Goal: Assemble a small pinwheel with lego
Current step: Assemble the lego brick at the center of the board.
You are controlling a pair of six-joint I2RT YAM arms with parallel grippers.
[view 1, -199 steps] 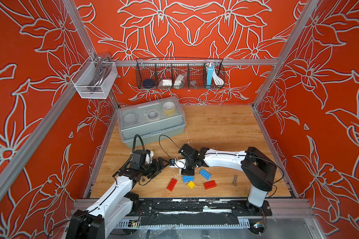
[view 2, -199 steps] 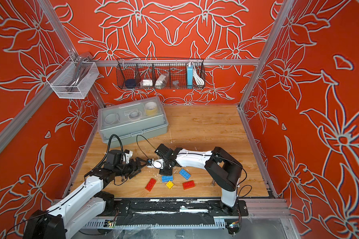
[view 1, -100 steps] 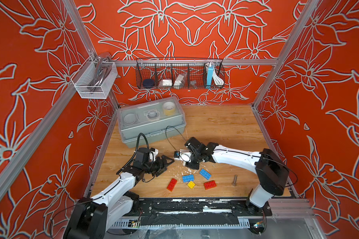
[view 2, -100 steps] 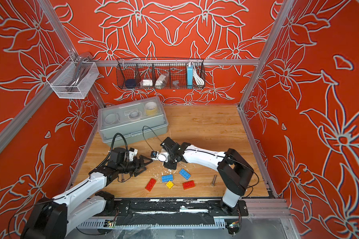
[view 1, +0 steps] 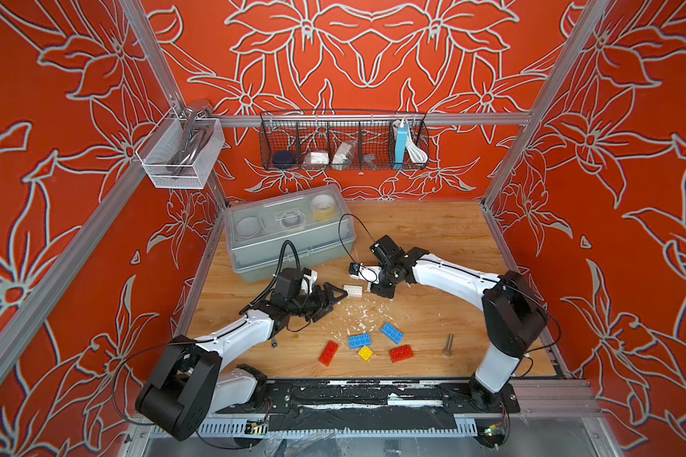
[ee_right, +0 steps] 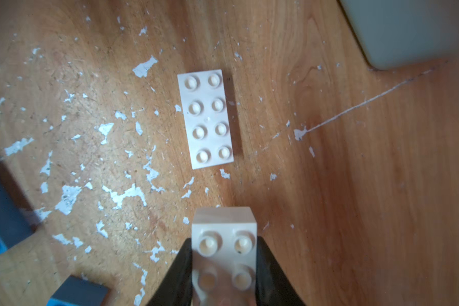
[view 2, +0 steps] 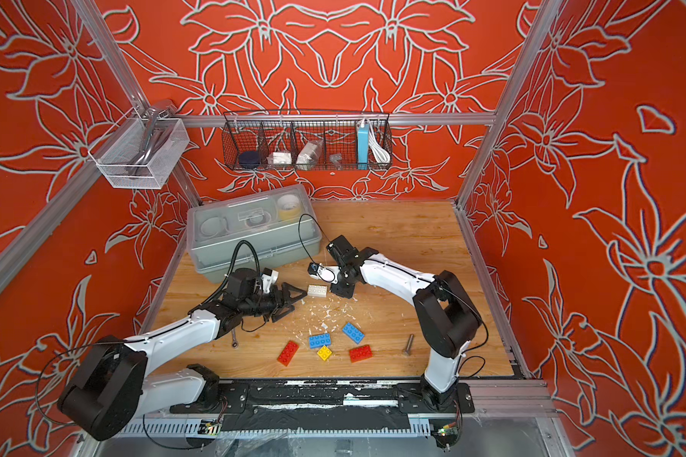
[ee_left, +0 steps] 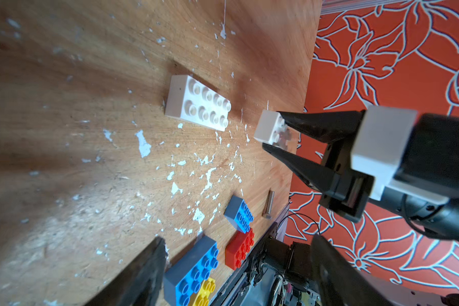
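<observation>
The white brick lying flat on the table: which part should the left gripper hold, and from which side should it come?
Grip the white brick across its narrow width, one finger on each long side wall, coming straight down from above. It lies flat, studs up, on the table with bare wood along both long sides, so the left gripper probably fits there.
</observation>
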